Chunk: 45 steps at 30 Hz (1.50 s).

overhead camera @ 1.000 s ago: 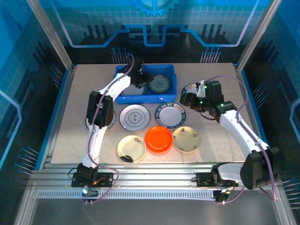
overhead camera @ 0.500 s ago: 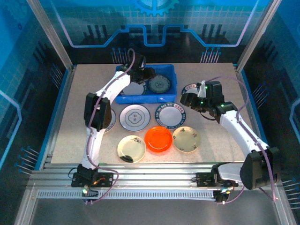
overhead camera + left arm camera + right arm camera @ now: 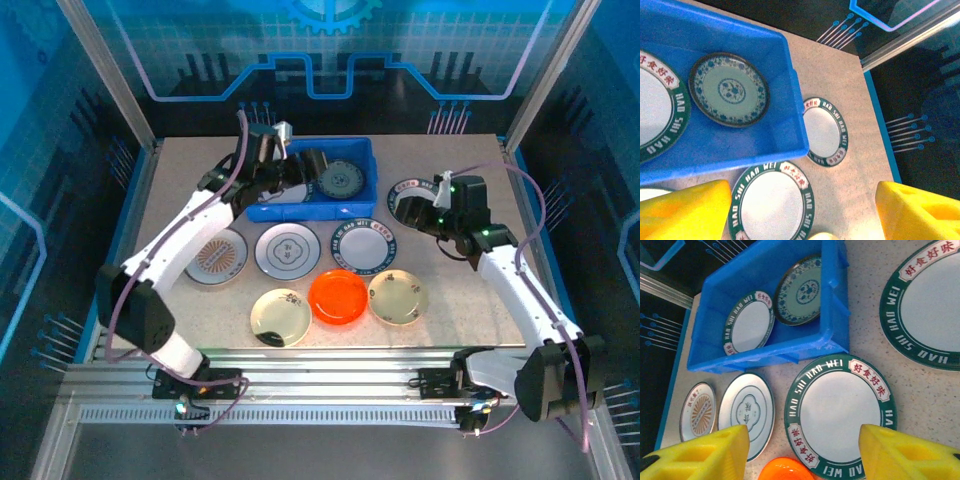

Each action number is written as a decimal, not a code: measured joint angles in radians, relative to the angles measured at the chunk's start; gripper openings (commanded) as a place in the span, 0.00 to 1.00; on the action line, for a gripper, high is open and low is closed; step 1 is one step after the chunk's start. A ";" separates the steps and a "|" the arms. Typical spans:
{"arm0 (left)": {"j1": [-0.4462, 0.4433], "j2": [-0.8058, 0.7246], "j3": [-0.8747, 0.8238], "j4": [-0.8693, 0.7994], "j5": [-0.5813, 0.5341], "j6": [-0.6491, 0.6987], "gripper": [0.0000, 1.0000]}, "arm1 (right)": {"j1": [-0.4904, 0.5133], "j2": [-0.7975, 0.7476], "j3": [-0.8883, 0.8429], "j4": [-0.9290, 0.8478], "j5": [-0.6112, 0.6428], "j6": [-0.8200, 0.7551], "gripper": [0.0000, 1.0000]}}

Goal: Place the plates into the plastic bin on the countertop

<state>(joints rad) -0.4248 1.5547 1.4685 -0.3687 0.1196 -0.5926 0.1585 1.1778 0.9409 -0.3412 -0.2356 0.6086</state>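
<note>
We have let go: a second plate now lies in the bin.
Our left gripper [image 3: 802, 192], jaws spread wide and empty, has drawn back from the bin [image 3: 785, 125], leaving a green-rimmed plate [image 3: 747, 322] beside the teal plate [image 3: 800, 290] inside. The right gripper [image 3: 804, 432] hangs parted and empty to the right of the bin. Seven plates wait outside.

Bin [image 3: 330, 211]: blue, low-walled, at 12 o'clock on the speckled beige countertop [image 3: 175, 165].
Inside: teal patterned plate [image 3: 340, 180] at 3 o'clock, green-rimmed white plate [image 3: 747, 322] at 9 o'clock.
Outside: green-rimmed plate [image 3: 408, 190] at the bin's 3 o'clock; six more plates at its 6 o'clock, among them an orange plate [image 3: 337, 296].
</note>
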 measured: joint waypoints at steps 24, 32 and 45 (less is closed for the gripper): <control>-0.020 -0.303 -0.531 0.145 0.090 -0.060 0.81 | -0.160 0.077 -0.262 0.259 0.138 0.105 0.55; -0.020 -0.303 -0.537 0.203 0.099 -0.063 0.81 | -0.234 0.222 -0.320 0.423 0.093 0.220 0.46; -0.020 -0.285 -0.597 0.281 0.107 -0.087 0.80 | -0.247 0.415 -0.304 0.611 0.067 0.344 0.41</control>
<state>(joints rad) -0.4446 1.2701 0.8711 -0.0879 0.2268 -0.6792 -0.0883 1.5932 0.6369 0.2695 -0.1684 0.9524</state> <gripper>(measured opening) 0.800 0.416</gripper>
